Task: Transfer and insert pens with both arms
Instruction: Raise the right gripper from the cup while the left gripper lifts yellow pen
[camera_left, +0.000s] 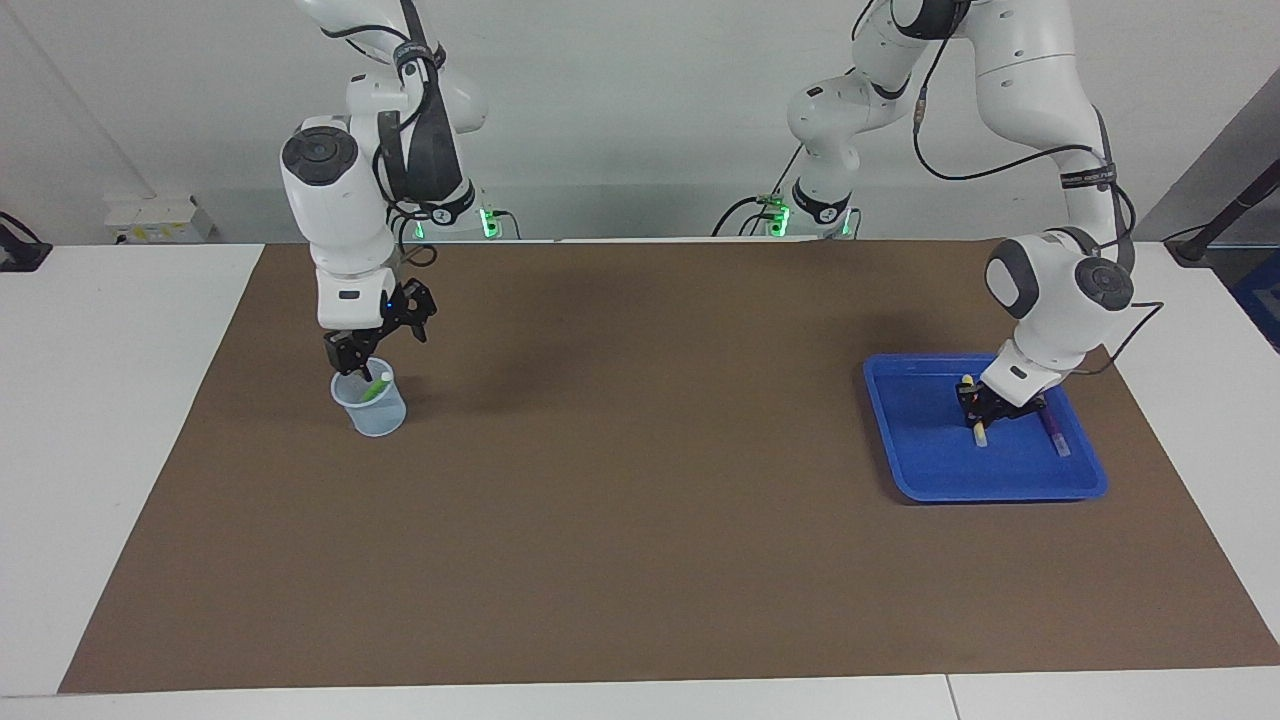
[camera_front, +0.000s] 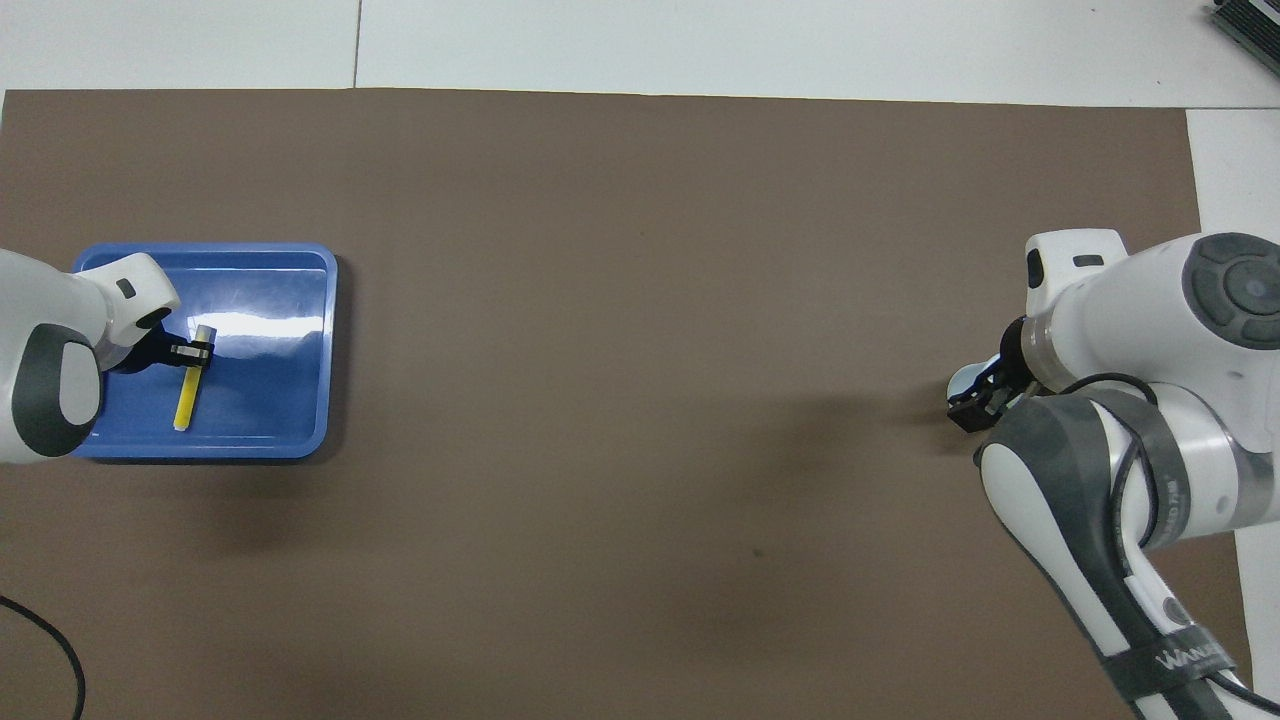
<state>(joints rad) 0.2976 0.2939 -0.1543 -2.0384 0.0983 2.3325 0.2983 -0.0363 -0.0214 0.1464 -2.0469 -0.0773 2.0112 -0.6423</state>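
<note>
With the yellow pen (camera_left: 975, 419) clamped in the left gripper (camera_left: 980, 412) over the tray (camera_left: 930, 480), a straight lift was advised; the right gripper (camera_left: 358, 352) was released above the cup (camera_left: 371, 405).

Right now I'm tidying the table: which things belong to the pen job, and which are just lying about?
Job:
- yellow pen
- purple pen
- green pen
- cup
- blue tray
- left gripper
- right gripper

Lying about:
- brown mat
</note>
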